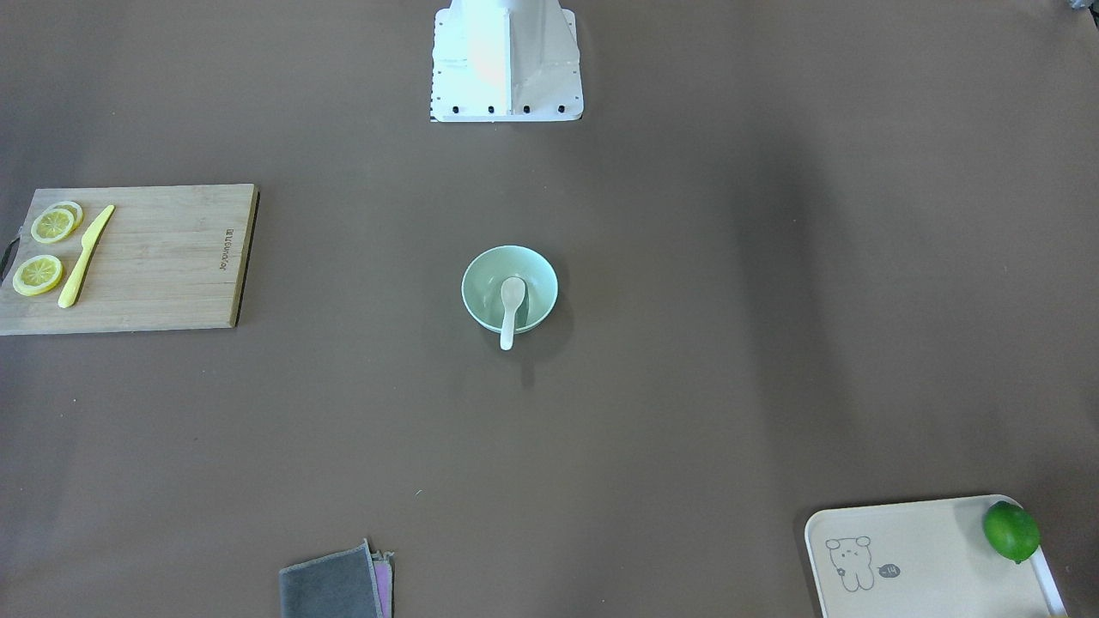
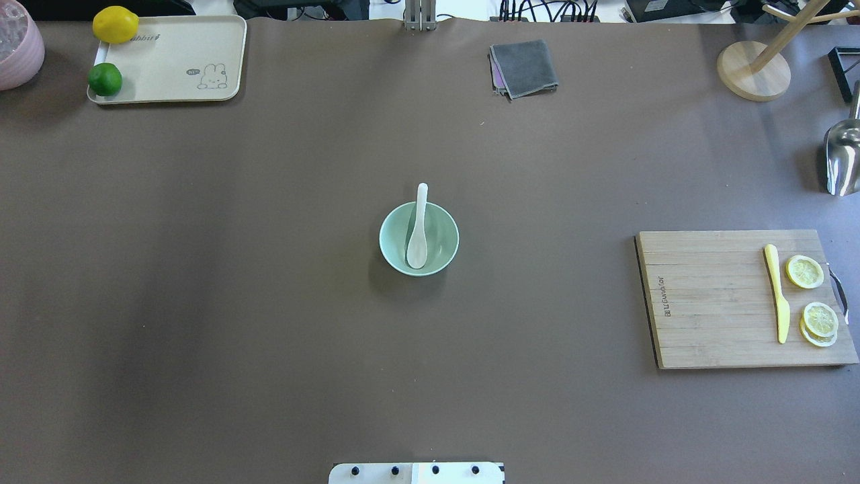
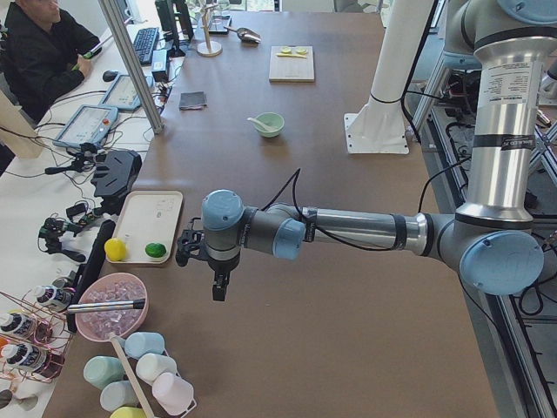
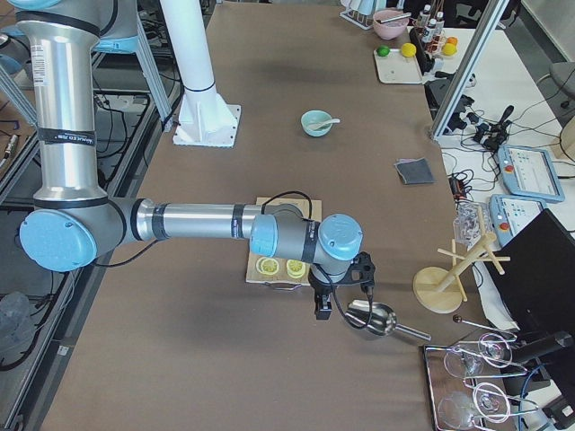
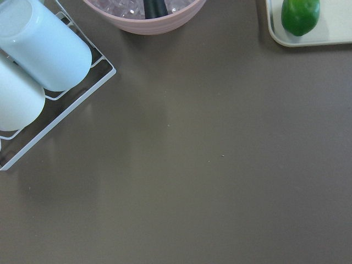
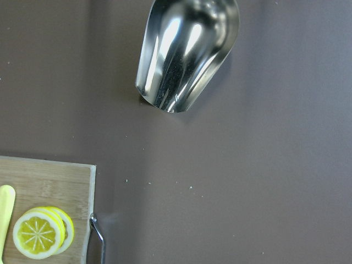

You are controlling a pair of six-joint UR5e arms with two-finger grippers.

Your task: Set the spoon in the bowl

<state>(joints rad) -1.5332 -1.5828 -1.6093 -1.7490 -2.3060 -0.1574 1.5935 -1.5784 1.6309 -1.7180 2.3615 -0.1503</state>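
The white spoon (image 2: 417, 235) lies in the mint-green bowl (image 2: 440, 236) at the table's middle, its scoop on the bowl's floor and its handle resting over the far rim. Both also show in the front-facing view, the spoon (image 1: 512, 302) in the bowl (image 1: 481, 283). My left gripper (image 3: 218, 290) hangs over the table's left end near the tray, far from the bowl (image 3: 271, 126). My right gripper (image 4: 323, 310) hangs over the right end by the metal scoop. They show only in the side views, so I cannot tell if they are open or shut.
A wooden board (image 2: 712, 296) with a yellow knife (image 2: 778, 292) and lemon slices lies at the right. A tray (image 2: 175, 64) holds a lime (image 2: 105, 79) and a lemon. A grey cloth (image 2: 524, 67), a metal scoop (image 6: 184, 52), a pink bowl (image 5: 146, 14) and a cup rack stand at the edges.
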